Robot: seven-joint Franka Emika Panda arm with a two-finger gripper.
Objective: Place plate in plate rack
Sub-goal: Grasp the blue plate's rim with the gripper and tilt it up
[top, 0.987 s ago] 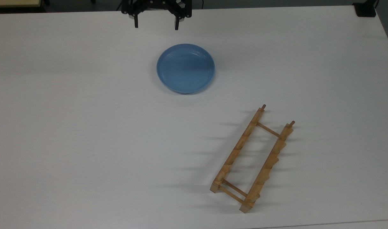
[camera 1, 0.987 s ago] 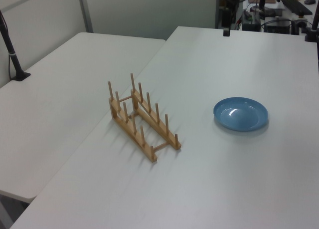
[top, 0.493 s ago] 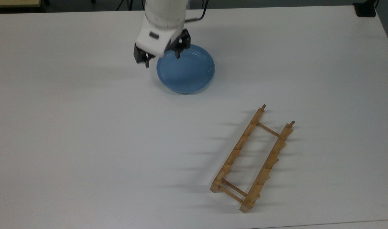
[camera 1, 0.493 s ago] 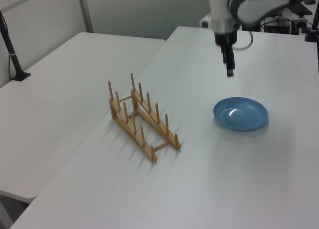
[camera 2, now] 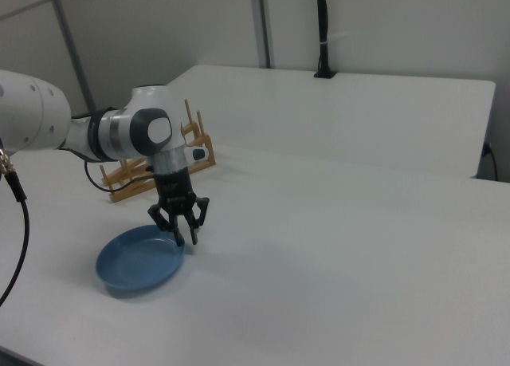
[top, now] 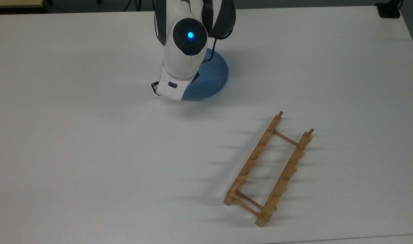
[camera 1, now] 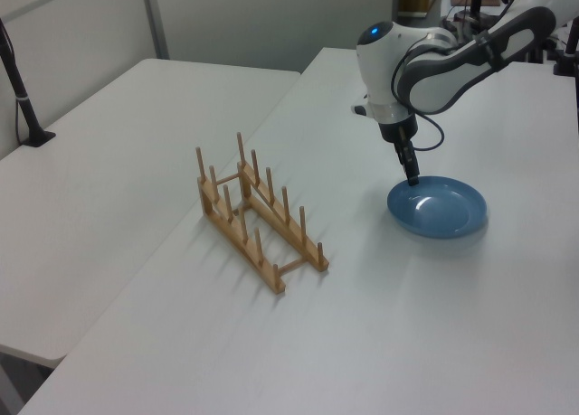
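While the plate [camera 2: 139,260] lies flat on the white worktop [top: 91,152], the pincer [camera 2: 184,237] hangs over its rim, fingers spread apart and straddling the edge, gripping nothing. In the right view one finger [camera 2: 194,229] stands just outside the rim and the other over the plate's inside. In the top view the arm [top: 188,40] covers the plate's left part. The rack [top: 269,169] stands well apart from the plate, toward the top view's lower right, its pegs upright and its slots bare.
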